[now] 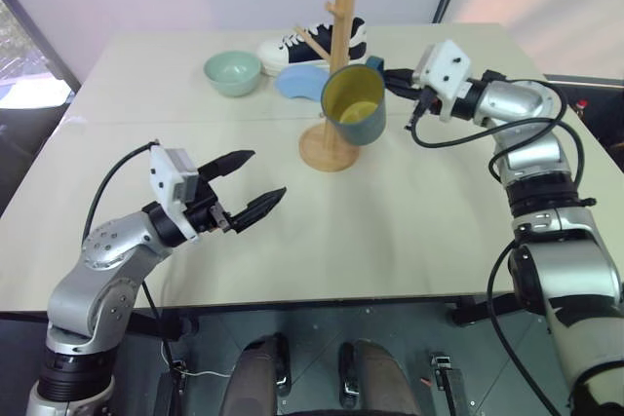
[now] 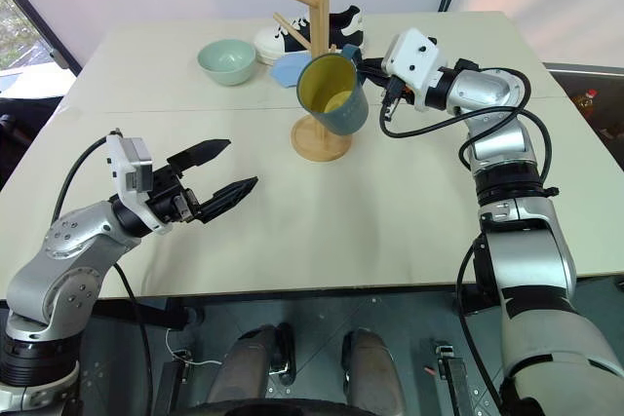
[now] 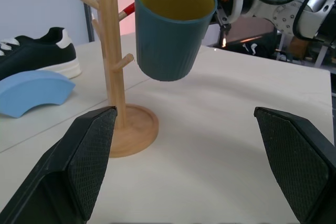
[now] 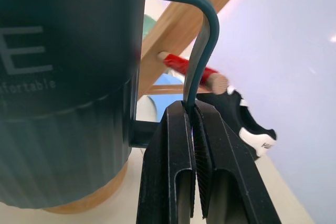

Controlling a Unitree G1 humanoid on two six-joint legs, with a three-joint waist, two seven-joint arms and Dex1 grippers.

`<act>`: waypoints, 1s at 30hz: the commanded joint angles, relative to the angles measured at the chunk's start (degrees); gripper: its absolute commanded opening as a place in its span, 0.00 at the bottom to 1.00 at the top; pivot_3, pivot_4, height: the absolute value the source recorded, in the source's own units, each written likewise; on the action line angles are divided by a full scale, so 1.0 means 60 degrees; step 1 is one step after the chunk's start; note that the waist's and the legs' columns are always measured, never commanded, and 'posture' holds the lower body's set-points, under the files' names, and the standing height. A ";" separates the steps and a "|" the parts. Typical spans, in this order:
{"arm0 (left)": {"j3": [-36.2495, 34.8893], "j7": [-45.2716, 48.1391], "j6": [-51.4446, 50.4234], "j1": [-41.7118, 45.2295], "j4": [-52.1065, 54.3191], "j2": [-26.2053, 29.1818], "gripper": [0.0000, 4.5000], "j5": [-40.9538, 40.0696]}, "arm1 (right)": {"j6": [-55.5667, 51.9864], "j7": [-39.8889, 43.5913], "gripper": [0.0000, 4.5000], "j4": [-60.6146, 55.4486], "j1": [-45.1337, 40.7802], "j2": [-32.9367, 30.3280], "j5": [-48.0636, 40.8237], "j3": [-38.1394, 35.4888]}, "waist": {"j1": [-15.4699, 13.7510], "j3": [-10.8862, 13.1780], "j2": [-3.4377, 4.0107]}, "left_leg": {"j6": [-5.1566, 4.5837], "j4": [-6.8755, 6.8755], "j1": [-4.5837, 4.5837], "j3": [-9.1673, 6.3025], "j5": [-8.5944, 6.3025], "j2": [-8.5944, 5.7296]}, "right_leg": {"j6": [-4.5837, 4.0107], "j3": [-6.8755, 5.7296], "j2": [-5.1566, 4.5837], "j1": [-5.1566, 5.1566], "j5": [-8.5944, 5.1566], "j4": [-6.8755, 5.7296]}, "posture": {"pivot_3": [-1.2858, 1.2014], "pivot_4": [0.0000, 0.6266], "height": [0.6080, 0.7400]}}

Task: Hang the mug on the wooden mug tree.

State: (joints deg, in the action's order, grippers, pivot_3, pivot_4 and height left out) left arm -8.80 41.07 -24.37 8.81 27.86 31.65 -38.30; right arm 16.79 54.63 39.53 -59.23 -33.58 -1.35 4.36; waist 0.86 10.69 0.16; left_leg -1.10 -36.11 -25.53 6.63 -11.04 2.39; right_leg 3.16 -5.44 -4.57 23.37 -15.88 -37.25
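Observation:
The dark teal mug with a yellow inside hangs in the air, tilted, just in front of the wooden mug tree, above its round base. My right gripper is shut on the mug's loop handle. A peg with a red band crosses behind that handle; I cannot tell whether it passes through the loop. My left gripper is open and holds nothing, high over the near left of the table. It points at the mug and the tree's pole.
A pale green bowl, a black-and-white shoe and a blue curved foam piece lie behind and left of the tree. The pale table runs on to its front edge below the arms.

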 commanded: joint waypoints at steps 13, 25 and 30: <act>-0.0141 0.0085 0.0080 0.0177 0.0252 0.0136 1.00 -0.0241 | 0.0148 0.0341 0.02 0.0054 -0.0119 -0.0526 -0.0403 -0.0544 | 0.0008 0.0000 0.0000 | 0.0002 -0.0002 0.0006 0.0000 0.0000 0.0002 | -0.0001 0.0000 0.0000 -0.0001 0.0000 -0.0003 | 0.52 0.24 0.93; -0.0215 0.0043 0.0090 0.0178 0.0327 0.0154 1.00 -0.0257 | 0.1240 -0.0043 0.02 0.2732 -0.1749 0.0082 0.0083 -0.0336 | 0.0041 0.0000 0.0001 | 0.0004 0.0000 0.0006 0.0002 0.0002 0.0002 | -0.0001 0.0001 0.0004 -0.0001 0.0000 -0.0005 | 0.52 0.24 0.93; -0.0237 -0.0009 0.0096 0.0101 0.0386 0.0173 1.00 -0.0249 | 0.1404 -0.0133 0.02 0.3288 -0.2026 0.0337 0.0290 -0.0240 | 0.0013 0.0000 0.0001 | 0.0004 -0.0001 0.0006 0.0003 0.0003 0.0002 | 0.0000 0.0001 0.0004 -0.0001 0.0000 -0.0007 | 0.52 0.24 0.93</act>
State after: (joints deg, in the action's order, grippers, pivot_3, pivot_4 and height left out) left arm -8.80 41.07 -24.40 9.18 27.93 32.25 -39.24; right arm 24.16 54.44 59.07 -68.52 -31.68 0.37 3.39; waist 0.94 10.69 0.16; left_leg -1.07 -36.12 -25.50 6.65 -11.02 2.40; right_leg 3.16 -5.44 -4.55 23.36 -15.88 -37.29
